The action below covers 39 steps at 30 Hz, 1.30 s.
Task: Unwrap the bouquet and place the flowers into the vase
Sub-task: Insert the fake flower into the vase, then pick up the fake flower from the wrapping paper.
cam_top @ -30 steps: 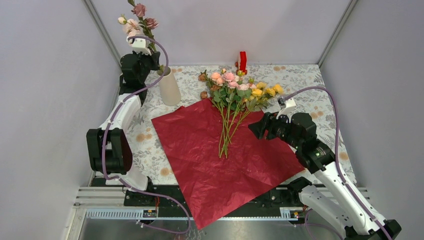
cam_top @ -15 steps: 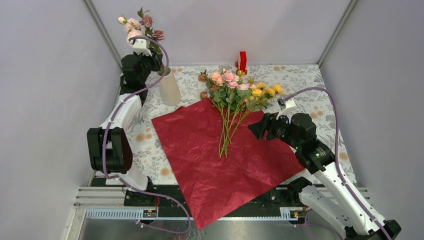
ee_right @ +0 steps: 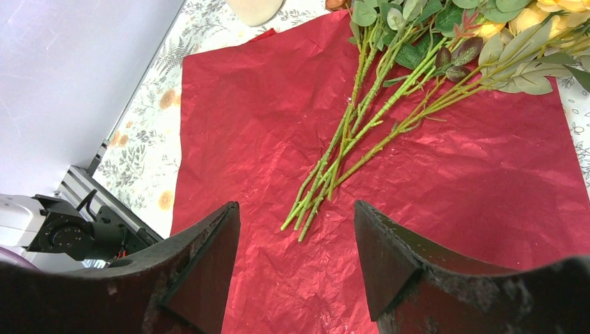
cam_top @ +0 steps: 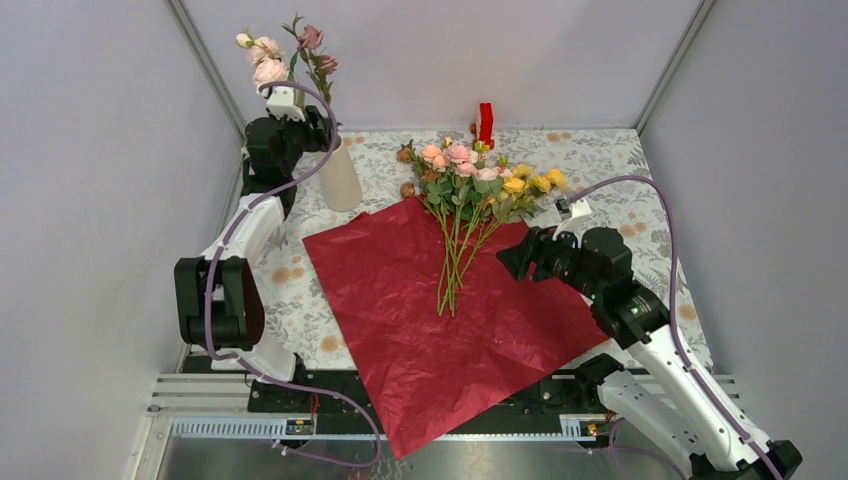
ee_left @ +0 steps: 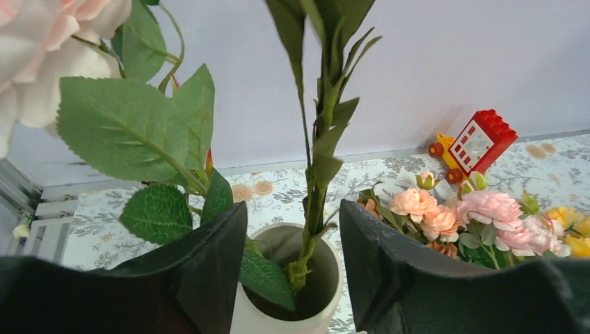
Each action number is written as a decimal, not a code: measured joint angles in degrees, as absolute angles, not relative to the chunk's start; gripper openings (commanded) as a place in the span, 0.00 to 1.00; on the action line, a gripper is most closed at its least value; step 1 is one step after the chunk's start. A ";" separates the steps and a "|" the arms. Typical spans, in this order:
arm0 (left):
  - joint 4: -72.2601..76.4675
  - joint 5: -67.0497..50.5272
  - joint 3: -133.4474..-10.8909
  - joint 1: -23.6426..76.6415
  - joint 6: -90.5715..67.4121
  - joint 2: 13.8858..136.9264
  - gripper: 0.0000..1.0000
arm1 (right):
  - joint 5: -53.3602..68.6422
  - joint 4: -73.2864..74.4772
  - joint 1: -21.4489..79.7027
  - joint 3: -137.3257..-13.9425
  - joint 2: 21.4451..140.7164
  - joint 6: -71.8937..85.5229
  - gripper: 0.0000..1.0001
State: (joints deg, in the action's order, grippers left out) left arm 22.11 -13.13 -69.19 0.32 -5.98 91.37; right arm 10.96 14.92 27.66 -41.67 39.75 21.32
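Freshly parted, the left gripper (ee_left: 292, 209) no longer pinches the stem (ee_left: 311, 181). Nearest, the red paper (cam_top: 430, 320) lies flat — the right gripper (ee_right: 296, 209) hovers over it, fingers spread, empty. More flowers (cam_top: 470, 185) lie across its far edge. Far left, the vase (cam_top: 340, 180) holds the stem, upright between the left fingers.

Vase (cam_top: 339, 178) — cream-white, tapered, matte; stood upright at the far left, just beyond the far-left corner of the paper. A leafy green spray (cam_top: 268, 70) with pink and pale blooms is seated in its mouth and rises tall above it.

Wrapping paper (cam_top: 420, 320) — dark red, crinkled, spread open and flat.

Loose flowers (cam_top: 470, 180) — pink, peach, yellow and brown heads lie past the paper's far edge, with the green stems gathered toward its middle.
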 measured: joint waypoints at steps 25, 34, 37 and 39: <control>-3.92 -17.41 -66.81 0.32 -20.21 65.98 0.84 | 5.15 24.69 27.57 -44.86 43.13 26.65 0.65; -18.22 -20.60 -60.93 0.45 -19.25 61.84 0.85 | 7.16 24.95 28.97 -51.59 63.44 26.20 0.58; -20.58 -20.51 -60.93 0.75 -18.46 61.08 0.85 | 6.98 24.99 31.51 -56.99 71.48 25.19 0.56; -20.99 -20.45 -60.84 0.93 -18.15 60.20 0.85 | 7.01 24.97 32.95 -61.21 76.95 24.40 0.54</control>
